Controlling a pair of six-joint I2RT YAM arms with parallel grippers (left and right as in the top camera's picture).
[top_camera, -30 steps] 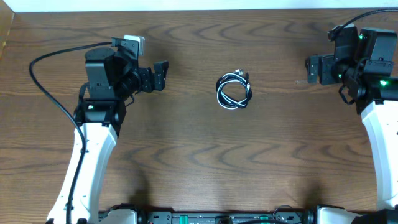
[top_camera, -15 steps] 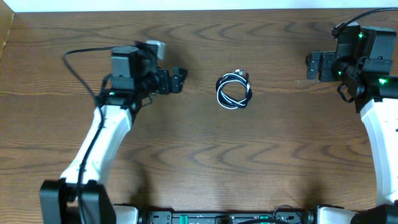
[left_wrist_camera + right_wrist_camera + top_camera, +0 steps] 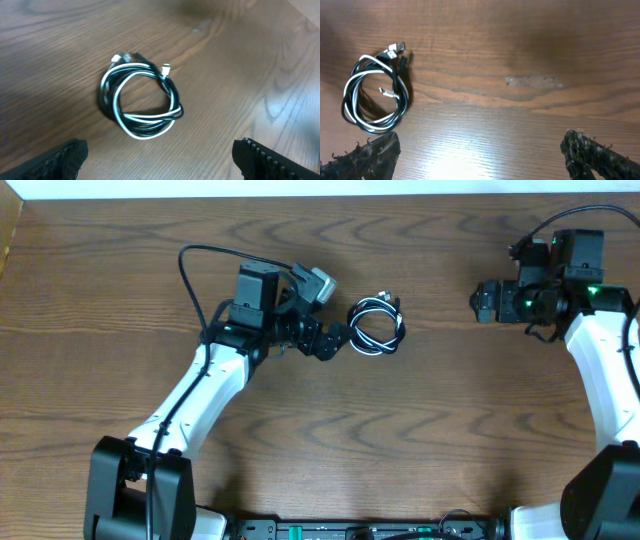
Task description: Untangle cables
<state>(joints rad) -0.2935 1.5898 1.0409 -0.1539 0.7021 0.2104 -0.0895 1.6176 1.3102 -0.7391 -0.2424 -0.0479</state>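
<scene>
2 thin cables (image 3: 150, 116), black and white, in 1 intertwined coil

Overhead looks straight down; both closer wrist views share the cables (image 3: 111, 100).

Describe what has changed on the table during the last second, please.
The left tool swept over to the coiled black and white cables and now stands open close beside them. The right tool shifted slightly toward them and is also open. Nothing was gripped. The cables lie tangled in the same place.
</scene>
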